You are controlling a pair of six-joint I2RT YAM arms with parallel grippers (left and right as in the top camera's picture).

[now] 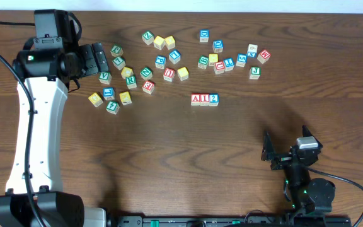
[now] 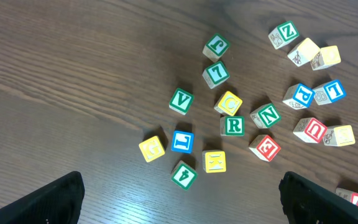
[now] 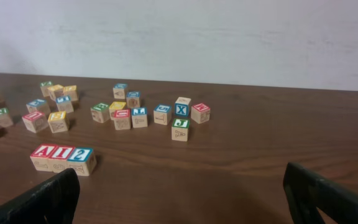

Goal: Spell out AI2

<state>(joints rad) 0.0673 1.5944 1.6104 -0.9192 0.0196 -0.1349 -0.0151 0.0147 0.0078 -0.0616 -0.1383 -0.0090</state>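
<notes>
Three blocks stand touching in a row mid-table: a red A (image 1: 196, 98), a red I (image 1: 205, 98) and a blue 2 (image 1: 213, 99). In the right wrist view they read A (image 3: 43, 151), I (image 3: 61, 152), 2 (image 3: 80, 155). My left gripper (image 1: 99, 62) is open and empty above the left cluster of blocks; its fingers frame the bottom of the left wrist view (image 2: 180, 199). My right gripper (image 1: 268, 153) is open and empty near the front right, well back from the row; in the right wrist view (image 3: 179, 196) only bare table lies between its fingers.
Loose letter blocks lie in a left cluster round a green R (image 2: 232, 125) and a green 4 (image 2: 184, 175), and in a back cluster round a blue X (image 3: 182, 109). The wooden table (image 1: 169, 157) ends at a pale wall (image 3: 229, 37).
</notes>
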